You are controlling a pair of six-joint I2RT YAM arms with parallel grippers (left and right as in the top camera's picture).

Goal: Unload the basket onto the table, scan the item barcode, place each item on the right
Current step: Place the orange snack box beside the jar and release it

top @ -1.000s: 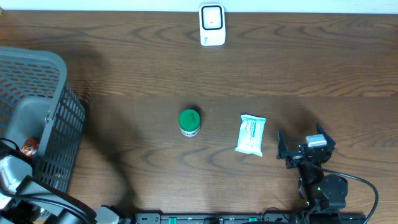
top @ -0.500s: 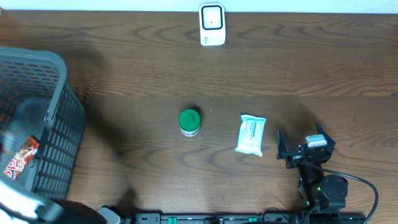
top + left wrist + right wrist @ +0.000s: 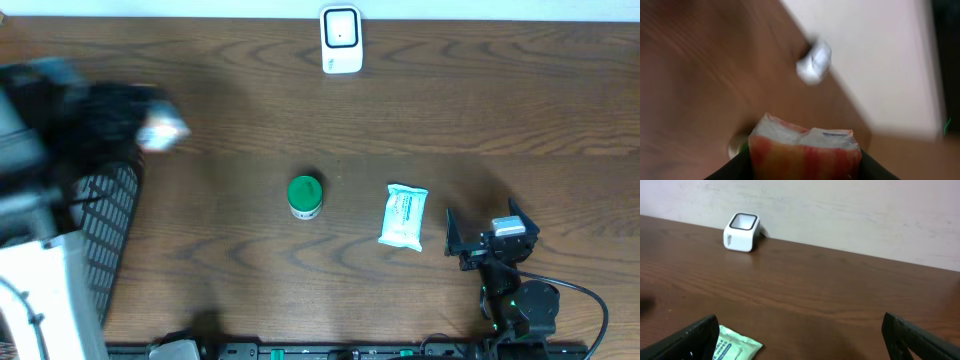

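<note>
My left gripper (image 3: 805, 167) is shut on a red and orange packet (image 3: 805, 150) with a white crimped top, which fills the bottom of the left wrist view. In the overhead view the left arm is a dark blur at the upper left, its gripper (image 3: 150, 125) raised above the table. The white barcode scanner (image 3: 341, 40) stands at the table's far edge, also in the right wrist view (image 3: 741, 231) and blurred in the left wrist view (image 3: 814, 62). My right gripper (image 3: 487, 235) rests open near the front right, nothing between its fingers (image 3: 695, 335).
A grey mesh basket (image 3: 110, 230) stands at the left, mostly hidden under the left arm. A green-lidded jar (image 3: 304, 196) sits mid-table, and a pale green wipes pack (image 3: 404, 217) lies just left of the right gripper.
The left arm has risen out of the basket with the red and orange packet and swung toward the back left, blurred by motion. The right arm has not moved.
</note>
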